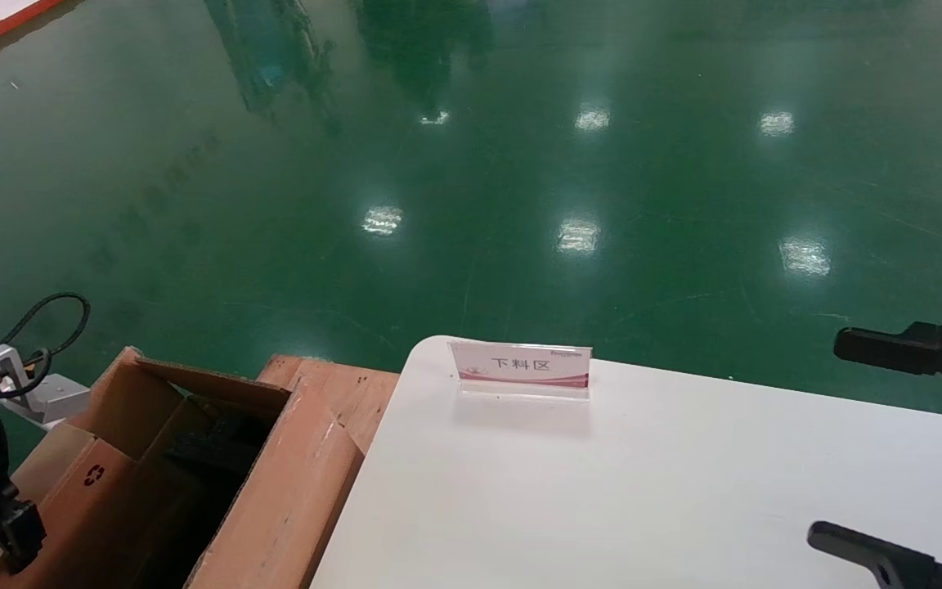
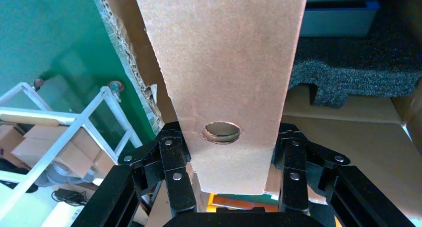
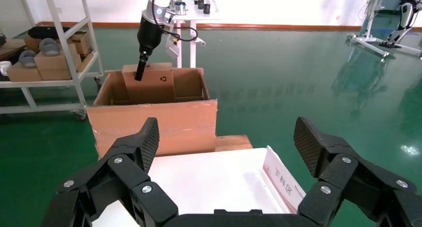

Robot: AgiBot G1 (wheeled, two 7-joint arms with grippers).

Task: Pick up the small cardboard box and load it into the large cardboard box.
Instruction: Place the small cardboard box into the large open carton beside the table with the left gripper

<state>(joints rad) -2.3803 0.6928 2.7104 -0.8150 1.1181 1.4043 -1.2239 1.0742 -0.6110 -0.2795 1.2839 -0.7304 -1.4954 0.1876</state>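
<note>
The left gripper [image 2: 229,187] reaches down into the long, deep brown corrugated carton [image 1: 275,507], clamping the flat light-brown cardboard box [image 2: 224,77] upright inside; its wrist view shows the finger hole and black foam [image 2: 348,62]. The right gripper [image 3: 226,142] hovers spread wide above the white table [image 1: 643,491].

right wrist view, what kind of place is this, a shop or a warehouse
Likely a warehouse or factory packing floor: a glossy green painted floor, a white metal shelving rack stacked with cartons, and a long deep brown corrugated carton beside a white table.
</note>
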